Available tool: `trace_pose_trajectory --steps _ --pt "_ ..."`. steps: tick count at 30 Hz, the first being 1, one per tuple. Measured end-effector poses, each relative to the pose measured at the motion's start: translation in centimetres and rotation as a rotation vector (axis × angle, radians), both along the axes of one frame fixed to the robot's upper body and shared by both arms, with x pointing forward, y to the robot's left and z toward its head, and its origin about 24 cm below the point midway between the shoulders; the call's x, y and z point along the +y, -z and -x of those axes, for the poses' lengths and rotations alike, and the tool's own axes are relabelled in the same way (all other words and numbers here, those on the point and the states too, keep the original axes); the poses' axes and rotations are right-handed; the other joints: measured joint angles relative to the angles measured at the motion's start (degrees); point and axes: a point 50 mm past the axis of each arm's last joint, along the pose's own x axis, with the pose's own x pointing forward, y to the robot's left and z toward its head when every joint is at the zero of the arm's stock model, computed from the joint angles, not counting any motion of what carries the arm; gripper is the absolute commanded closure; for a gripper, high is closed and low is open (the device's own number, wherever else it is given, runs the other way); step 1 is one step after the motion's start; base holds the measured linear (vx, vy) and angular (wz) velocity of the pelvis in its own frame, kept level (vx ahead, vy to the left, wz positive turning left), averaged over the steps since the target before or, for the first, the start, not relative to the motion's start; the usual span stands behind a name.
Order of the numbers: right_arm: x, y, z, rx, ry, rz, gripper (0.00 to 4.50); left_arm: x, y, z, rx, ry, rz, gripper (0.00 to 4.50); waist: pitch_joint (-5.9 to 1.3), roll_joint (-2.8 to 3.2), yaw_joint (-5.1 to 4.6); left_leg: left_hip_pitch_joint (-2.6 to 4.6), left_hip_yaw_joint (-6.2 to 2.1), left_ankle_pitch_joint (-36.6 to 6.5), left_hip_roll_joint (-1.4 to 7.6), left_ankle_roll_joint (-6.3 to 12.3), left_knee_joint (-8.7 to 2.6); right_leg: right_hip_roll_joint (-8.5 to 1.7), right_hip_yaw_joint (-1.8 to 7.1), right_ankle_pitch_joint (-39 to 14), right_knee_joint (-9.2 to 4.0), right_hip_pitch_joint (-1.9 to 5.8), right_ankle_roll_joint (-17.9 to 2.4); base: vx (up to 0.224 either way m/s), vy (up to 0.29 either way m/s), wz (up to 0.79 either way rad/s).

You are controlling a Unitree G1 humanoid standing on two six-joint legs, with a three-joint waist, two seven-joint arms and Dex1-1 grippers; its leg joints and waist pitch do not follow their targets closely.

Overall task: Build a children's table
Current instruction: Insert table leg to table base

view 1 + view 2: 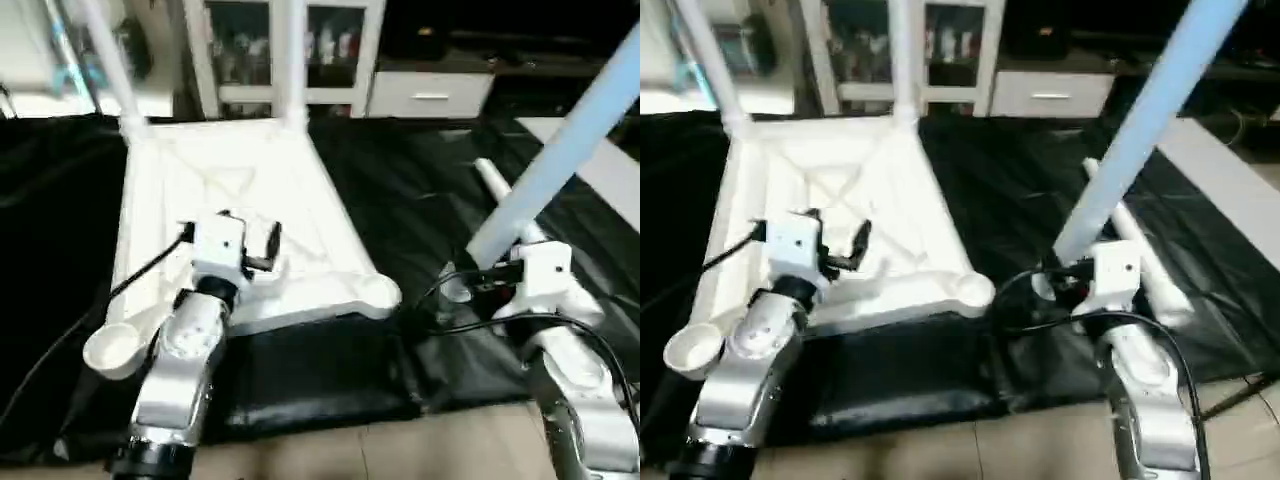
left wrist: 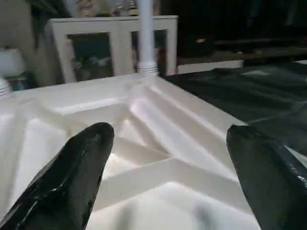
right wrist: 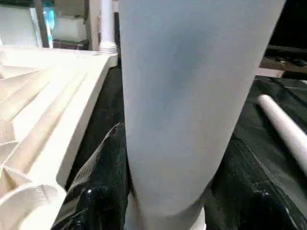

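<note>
Black sheeting underlies the upturned white plastic ribbed tabletop (image 1: 240, 210); the long white tapered tube leg (image 1: 1140, 130), clamped by the right gripper (image 1: 1065, 280), could be cross-threaded if tilted; the left gripper (image 1: 235, 240) is spread, empty.

Soft, even indoor light with faint shadows. The white tabletop (image 1: 240, 220) glares brightly against the dark black sheet (image 1: 420, 200), washing out its ribs. Both head views are motion-blurred throughout. In the right wrist view, the near leg (image 3: 192, 96) looms out of focus, tinted pale blue.
</note>
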Motion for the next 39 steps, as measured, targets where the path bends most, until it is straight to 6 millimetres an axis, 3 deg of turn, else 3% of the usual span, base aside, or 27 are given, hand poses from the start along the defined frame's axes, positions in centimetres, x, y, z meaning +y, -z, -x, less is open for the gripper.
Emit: trace_pose_trajectory --steps 3,6,7,8,9,10,11,12,13,14,15,16,17,20,22,24,26,28,30,32,34,39 --pt "0.0 0.0 0.0 0.000 0.000 0.000 2.64 -0.3 0.0 0.0 0.000 0.011 -0.001 0.26 -0.01 -0.02 -0.01 -0.06 -2.39 -0.27 -2.07 0.59 -0.01 -0.74 -0.54 -1.33 -0.31 1.56 2.22 0.110 0.036 0.58" --pt "0.1 0.1 0.1 0.003 0.002 -0.006 2.64 -0.2 0.0 0.0 -0.001 0.011 -0.004 0.26 -0.04 -0.02 -0.14 -0.01 -5.06 -0.39 -4.08 0.78 -0.21 -0.73 -0.15 -2.96 -0.19 2.69 3.07 0.111 0.002 0.58" --pt "0.1 0.1 0.1 0.003 0.002 -0.008 2.64 -0.2 0.0 0.0 0.002 0.011 -0.006 0.26 -0.08 -0.13 -0.39 0.32 -6.15 -0.39 -5.02 0.76 -0.57 -0.63 0.64 -3.74 0.58 2.50 2.93 0.125 -0.038 0.59" --pt "0.2 0.1 0.1 -0.003 0.002 -0.017 2.64 0.2 0.1 0.0 0.004 0.004 -0.015 0.26 -0.15 -0.31 -0.89 0.90 -7.86 -0.36 -6.47 0.73 -1.03 -0.29 1.76 -4.80 3.88 1.20 2.66 0.070 -0.036 0.31" --pt "0.3 0.2 0.1 -0.003 0.008 -0.037 2.64 0.5 0.1 -0.1 0.007 -0.003 -0.021 0.26 -0.11 -0.26 -1.29 1.61 -8.46 -0.25 -6.92 0.52 -1.40 0.44 2.92 -5.18 6.38 -0.12 2.66 0.122 -0.085 0.60" --pt "0.3 0.2 0.1 -0.004 0.017 -0.055 2.64 0.5 0.0 -0.1 0.004 -0.005 -0.022 0.26 -0.19 -0.46 -1.11 2.27 -8.02 -0.12 -7.14 0.06 -1.83 1.37 4.34 -4.71 7.73 -2.34 2.63 -0.002 -0.118 0.34" --pt "0.1 0.1 0.1 -0.009 0.032 -0.070 2.64 0.4 -0.1 -0.1 0.001 0.001 -0.016 0.26 -0.41 -1.22 -1.19 2.73 -7.48 -0.16 -8.39 -0.39 -2.09 1.24 6.49 -2.18 5.11 -4.53 1.57 -0.023 -0.148 0.51" --pt "-0.5 0.2 0.3 -0.004 0.059 -0.064 2.64 0.0 0.0 -0.2 0.005 0.015 -0.002 0.26 -0.15 -1.57 -1.26 2.33 -6.41 -0.32 -8.08 -0.65 -1.33 1.42 7.84 -1.24 5.63 -4.38 1.35 -0.074 -0.098 0.23" --pt "-1.4 0.4 0.5 0.004 0.091 -0.056 2.64 -0.9 -0.1 -0.2 0.004 0.043 0.011 0.26 -0.23 -0.82 -0.72 1.73 -3.51 -0.33 -6.77 0.40 0.73 1.79 8.24 -1.31 5.45 -3.77 1.37 0.028 -0.027 0.31" --pt "-1.9 0.6 0.7 0.015 0.113 -0.054 2.64 -1.6 -0.1 -0.1 0.001 0.073 0.012 0.26 -0.26 -0.66 -0.28 0.97 -1.01 0.22 -5.39 0.93 2.31 2.00 8.40 -1.25 5.22 -3.38 1.29 0.000 0.000 0.00" --pt "-2.3 0.6 0.7 0.017 0.125 -0.056 2.64 -1.8 -0.3 -0.2 -0.003 0.082 0.008 0.26 -0.28 -0.59 0.11 0.54 0.54 1.33 -3.52 0.09 1.77 2.36 8.20 -1.15 5.19 -3.17 1.14 0.058 -0.034 0.10" --pt "-2.5 0.5 0.7 0.014 0.129 -0.059 2.64 -1.7 -0.4 -0.4 -0.004 0.081 0.009 0.26 -0.37 -0.14 0.25 0.09 1.14 1.77 -2.13 -0.71 0.19 2.88 7.72 -1.13 5.15 -3.18 1.09 -0.049 -0.058 0.00" --pt "-2.5 0.5 0.7 0.013 0.130 -0.064 2.64 -1.4 -0.7 -0.6 -0.007 0.071 0.018 0.26 -0.45 0.69 0.49 -0.36 1.45 1.75 -0.60 -3.35 -0.49 3.38 6.98 -0.98 5.04 -3.23 0.89 -0.081 -0.054 0.04" --pt "-2.1 0.7 0.7 0.018 0.115 -0.073 2.64 -0.4 -0.3 -0.7 0.019 0.034 0.014 0.26 -0.25 1.02 0.63 -1.00 2.18 2.11 0.89 -3.43 -0.20 3.23 5.76 0.18 3.49 -3.03 0.89 -0.030 -0.006 0.03" --pt "-1.8 0.7 0.7 0.021 0.103 -0.074 2.64 0.0 -0.2 -0.7 0.027 0.018 0.015 0.26 0.06 1.45 1.04 -0.91 2.75 2.23 1.29 -3.02 -0.29 2.95 5.17 0.45 2.69 -2.42 0.33 -0.042 0.023 0.07" --pt "-1.5 0.8 0.6 0.025 0.093 -0.075 2.64 0.3 -0.1 -0.7 0.038 0.003 0.017 0.26 0.31 1.86 1.46 -0.79 3.73 2.62 1.81 -3.00 -0.30 2.64 4.89 0.60 2.71 -2.24 0.12 -0.088 0.035 0.13" --pt "-1.2 0.9 0.6 0.032 0.083 -0.080 2.64 0.6 -0.1 -0.8 0.047 -0.014 0.033 0.26 0.44 2.11 1.28 -0.75 3.72 2.84 2.12 -3.08 -0.30 2.39 4.10 0.74 2.74 -2.19 -0.14 -0.076 -0.013 0.15" --pt "-1.1 0.8 0.5 0.038 0.072 -0.080 2.64 0.8 -0.1 -0.9 0.059 -0.028 0.043 0.26 0.43 2.02 0.98 -0.83 3.72 2.94 2.63 -3.25 -0.33 2.27 3.17 0.91 2.79 -2.16 -0.34 -0.060 -0.044 0.13" --pt "-1.3 0.4 0.2 0.027 0.060 -0.065 2.64 0.9 -0.1 -1.0 0.070 -0.023 0.034 0.26 0.40 1.54 0.76 -1.00 4.23 2.97 2.85 -3.28 -0.82 2.14 2.94 1.11 2.84 -2.25 -0.50 -0.027 -0.072 0.04" --pt "-1.9 0.1 0.1 0.025 0.055 -0.044 2.64 0.1 -0.3 -1.2 0.071 0.023 0.030 0.26 0.53 1.07 1.94 -1.14 5.12 3.39 3.12 -3.03 -1.81 1.92 3.02 1.17 2.82 -2.76 -0.06 -0.030 -0.062 -0.03" --pt "-1.9 -0.2 -0.5 0.028 0.031 -0.049 2.64 -0.2 -0.2 -1.2 0.090 0.061 0.026 0.26 0.53 1.08 2.25 -1.16 5.33 4.98 3.34 -3.60 -2.48 1.95 2.91 1.34 2.85 -3.20 -0.05 -0.017 -0.027 -0.03" --pt "-1.8 -1.0 -2.0 0.011 -0.001 -0.048 2.64 0.3 0.0 -1.3 0.111 0.062 -0.001 0.26 0.52 0.76 3.14 -1.87 5.76 5.71 3.58 -3.79 -2.56 1.66 2.52 1.83 2.69 -4.11 -0.48 0.000 0.000 0.00"
